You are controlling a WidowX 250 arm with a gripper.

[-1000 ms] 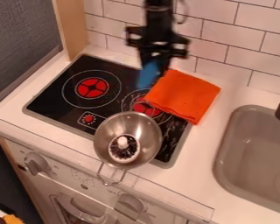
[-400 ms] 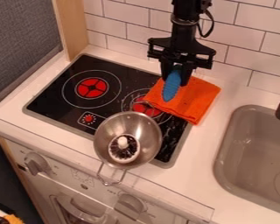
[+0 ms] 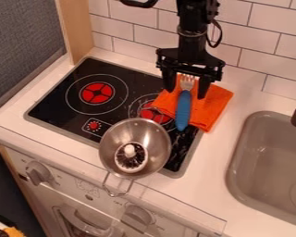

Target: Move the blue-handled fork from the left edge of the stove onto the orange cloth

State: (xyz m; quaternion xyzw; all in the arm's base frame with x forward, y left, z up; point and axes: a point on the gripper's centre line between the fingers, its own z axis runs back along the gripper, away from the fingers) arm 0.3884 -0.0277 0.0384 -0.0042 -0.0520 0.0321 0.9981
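At open gripper (image 3: 186, 94), blue-handled fork (image 3: 183, 109).

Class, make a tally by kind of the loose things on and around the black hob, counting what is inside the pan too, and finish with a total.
Forks: 1, blue-handled fork
Cloths: 1, orange cloth
Pans: 1, metal pan
Round white-rimmed pieces: 1, knobbed piece inside the pan
Total: 4
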